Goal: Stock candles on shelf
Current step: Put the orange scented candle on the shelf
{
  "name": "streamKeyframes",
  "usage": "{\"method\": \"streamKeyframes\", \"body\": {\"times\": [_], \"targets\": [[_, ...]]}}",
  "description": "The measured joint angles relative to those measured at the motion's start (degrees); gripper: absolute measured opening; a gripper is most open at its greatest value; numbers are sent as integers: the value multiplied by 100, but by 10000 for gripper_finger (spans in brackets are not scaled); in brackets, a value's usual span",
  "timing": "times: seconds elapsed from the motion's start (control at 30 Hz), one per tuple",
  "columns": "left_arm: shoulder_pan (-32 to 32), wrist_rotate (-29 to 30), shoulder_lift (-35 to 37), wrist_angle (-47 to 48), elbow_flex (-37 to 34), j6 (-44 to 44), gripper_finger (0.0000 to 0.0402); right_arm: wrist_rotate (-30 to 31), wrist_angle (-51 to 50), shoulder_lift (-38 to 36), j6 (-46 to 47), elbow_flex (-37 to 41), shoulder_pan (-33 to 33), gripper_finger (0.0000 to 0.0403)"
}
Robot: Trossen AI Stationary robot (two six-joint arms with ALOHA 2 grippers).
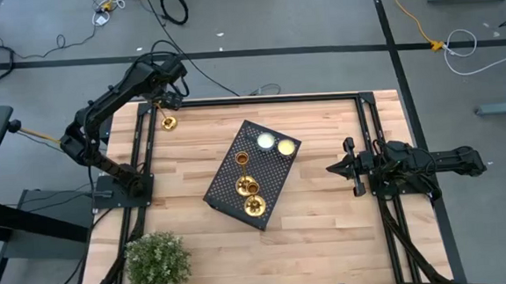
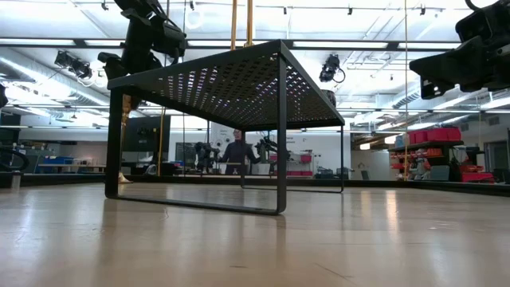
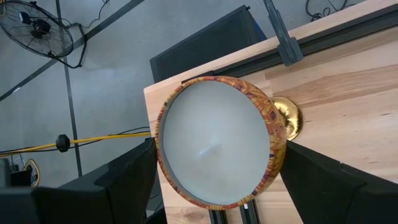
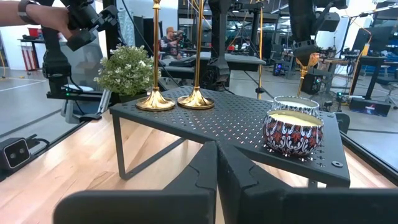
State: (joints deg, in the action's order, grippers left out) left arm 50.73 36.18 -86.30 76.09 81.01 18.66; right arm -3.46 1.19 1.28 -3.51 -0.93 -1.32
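1. Shelf (image 1: 253,174) sits slantwise mid-table, carrying 2 gold candlesticks (image 1: 250,188) at its near end and 2 tin candles (image 4: 293,132) at its far end.
2. Left gripper (image 1: 170,101) hangs over the table's far left corner, jaws wide, holding a third tin candle; its pale top (image 3: 214,149) fills the left wrist view.
3. Right gripper (image 1: 335,167) waits right of the shelf, jaws fully closed, holding nothing.
4. Plant (image 1: 157,261) stands at the near left corner.

The wooden table (image 1: 329,234) carries the black shelf (image 1: 226,181), a green plant (image 1: 158,259) and one candlestick (image 1: 168,122)
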Motion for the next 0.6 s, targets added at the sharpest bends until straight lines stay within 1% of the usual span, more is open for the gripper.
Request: {"method": "streamKeyframes", "body": {"times": [0.6], "targets": [[-1, -11, 13, 0, 0, -47, 319, -2, 0, 0, 0, 0, -2, 6]]}}
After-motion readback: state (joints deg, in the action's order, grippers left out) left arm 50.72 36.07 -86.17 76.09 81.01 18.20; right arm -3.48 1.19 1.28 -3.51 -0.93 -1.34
